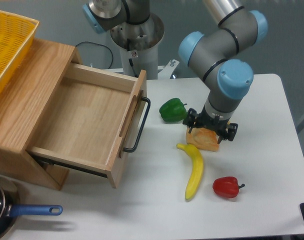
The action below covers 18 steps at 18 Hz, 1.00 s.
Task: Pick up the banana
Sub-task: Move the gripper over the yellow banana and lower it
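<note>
White table occupies the right and foreground. A light wooden drawer unit stands at left, its drawer pulled open, black handle facing right. Grey-blue wall behind. Lighting even, soft shadows.

Bright, even overhead light leaves soft shadows under the open drawer and arm, a mild sheen on the table, and everything in sharp focus.
</note>
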Motion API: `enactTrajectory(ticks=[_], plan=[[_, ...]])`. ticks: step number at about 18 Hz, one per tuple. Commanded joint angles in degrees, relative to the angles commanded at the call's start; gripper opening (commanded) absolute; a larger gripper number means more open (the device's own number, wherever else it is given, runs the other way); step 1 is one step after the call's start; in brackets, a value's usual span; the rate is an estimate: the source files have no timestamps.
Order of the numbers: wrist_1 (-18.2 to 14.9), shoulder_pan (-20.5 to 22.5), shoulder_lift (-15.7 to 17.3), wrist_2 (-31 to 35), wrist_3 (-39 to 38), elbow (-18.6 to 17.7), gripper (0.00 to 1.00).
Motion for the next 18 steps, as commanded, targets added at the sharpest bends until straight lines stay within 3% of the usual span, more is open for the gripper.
enactTrajectory(ticks=[8,12,18], plan=[[1.5,-0.3,-2.6,0.1,-1.0,1.7,1.0],[4.8,-1.0,-4.7,0.3,-0.8,1.7,1.0],[5.3,-1.8,-7.6,1.7,-0.7,3.7,1.0]])
